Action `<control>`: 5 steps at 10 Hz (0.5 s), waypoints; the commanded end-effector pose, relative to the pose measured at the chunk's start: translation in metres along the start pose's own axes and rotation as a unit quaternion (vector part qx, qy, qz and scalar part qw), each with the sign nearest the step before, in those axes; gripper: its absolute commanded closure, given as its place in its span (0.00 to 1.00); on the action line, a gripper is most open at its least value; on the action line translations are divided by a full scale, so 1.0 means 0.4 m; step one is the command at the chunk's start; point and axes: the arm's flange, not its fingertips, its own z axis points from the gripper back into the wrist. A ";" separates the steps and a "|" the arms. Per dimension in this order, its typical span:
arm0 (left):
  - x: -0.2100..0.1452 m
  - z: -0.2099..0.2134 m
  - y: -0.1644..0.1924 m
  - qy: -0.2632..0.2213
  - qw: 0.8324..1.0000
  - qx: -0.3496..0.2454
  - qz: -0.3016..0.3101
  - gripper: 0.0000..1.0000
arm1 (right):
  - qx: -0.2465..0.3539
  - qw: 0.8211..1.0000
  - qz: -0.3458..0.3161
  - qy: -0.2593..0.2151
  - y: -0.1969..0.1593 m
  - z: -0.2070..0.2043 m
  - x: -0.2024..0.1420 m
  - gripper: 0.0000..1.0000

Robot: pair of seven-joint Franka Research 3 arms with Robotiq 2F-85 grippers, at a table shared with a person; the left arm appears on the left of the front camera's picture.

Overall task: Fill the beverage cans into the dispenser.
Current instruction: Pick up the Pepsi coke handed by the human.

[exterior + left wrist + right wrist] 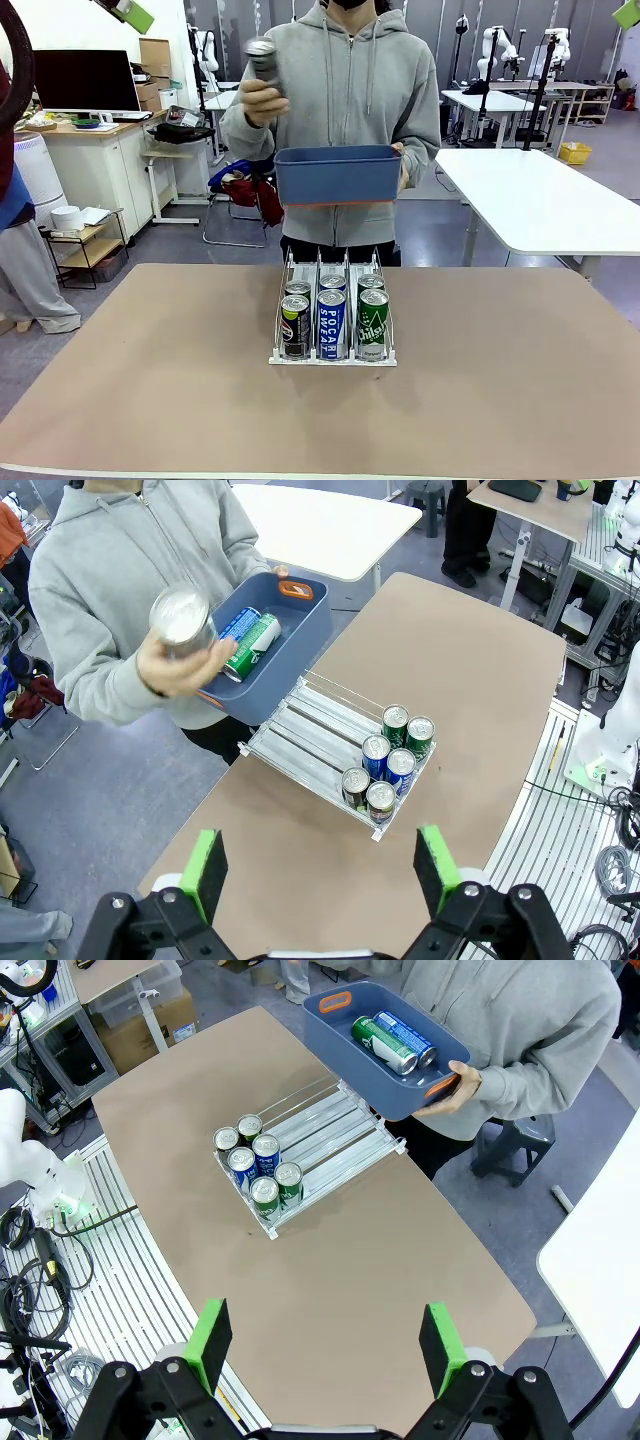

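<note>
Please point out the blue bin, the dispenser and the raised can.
blue bin [336,180], front view, front wall.
dispenser [300,738], left wrist view, bare lanes.
raised can [180,618], left wrist view, silver end.

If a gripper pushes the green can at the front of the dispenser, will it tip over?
It may tip easily: the green can is tall, slim and upright. The wire dividers and front lip of the dispenser would likely hold it in its lane. Its smooth wall looks slippery.
</note>
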 end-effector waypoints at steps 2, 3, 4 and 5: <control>0.000 -0.002 0.001 -0.001 1.000 -0.001 0.000 0.00 | 0.007 1.000 0.000 -0.010 0.009 -0.009 -0.008 0.00; 0.000 -0.002 0.001 -0.001 1.000 -0.001 0.000 0.00 | 0.007 1.000 0.000 -0.010 0.009 -0.009 -0.008 0.00; 0.000 -0.002 0.001 -0.001 1.000 -0.001 0.000 0.00 | 0.007 1.000 0.000 -0.010 0.009 -0.009 -0.008 0.00; 0.000 -0.002 0.001 -0.001 1.000 -0.001 0.000 0.00 | 0.007 1.000 0.000 -0.010 0.009 -0.009 -0.008 0.00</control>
